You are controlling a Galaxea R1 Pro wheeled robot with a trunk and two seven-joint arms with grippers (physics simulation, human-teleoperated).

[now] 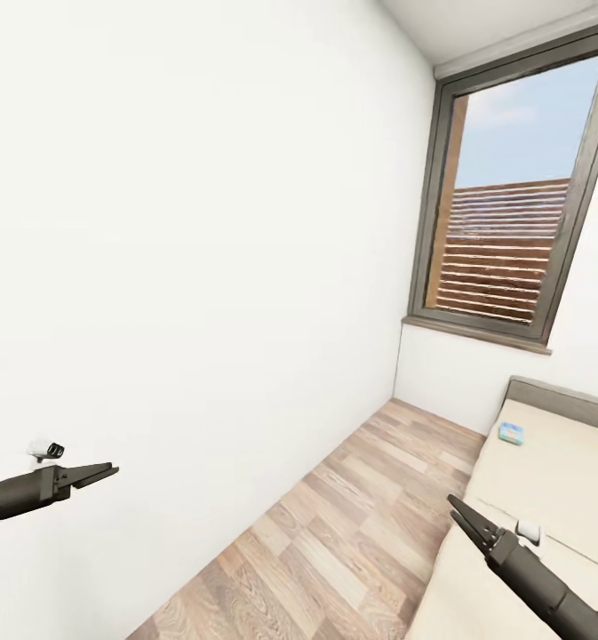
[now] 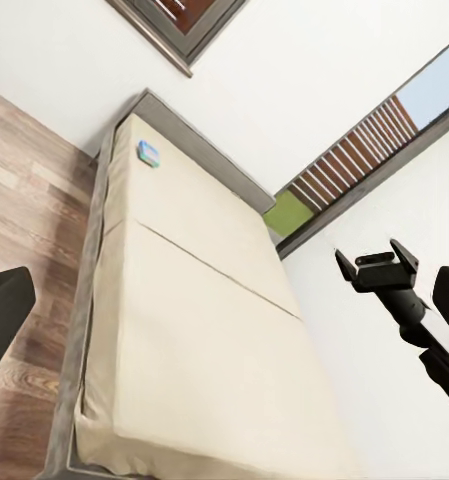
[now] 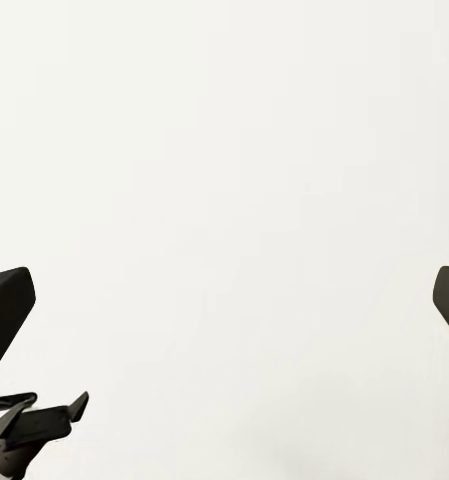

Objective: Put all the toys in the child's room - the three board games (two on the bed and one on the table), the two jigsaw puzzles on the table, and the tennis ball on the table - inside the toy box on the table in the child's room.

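Observation:
A small blue board game [image 1: 512, 433] lies flat near the head end of the bed [image 1: 556, 471], close to the grey frame; the left wrist view shows the same box [image 2: 148, 153] on the beige mattress [image 2: 194, 310]. My left gripper [image 1: 107, 469] hangs open in front of the white wall, far from the bed. Over the bed's near corner my right gripper [image 1: 456, 507] stands open and empty, well short of the blue box; it appears again [image 2: 374, 265] in the left wrist view. The table and the toy box are out of view.
A bare white wall [image 1: 201, 267] runs along the left. A strip of wood-plank floor [image 1: 334, 533] lies between that wall and the bed. A tall dark-framed window [image 1: 512, 196] is set in the far wall above the bed's head.

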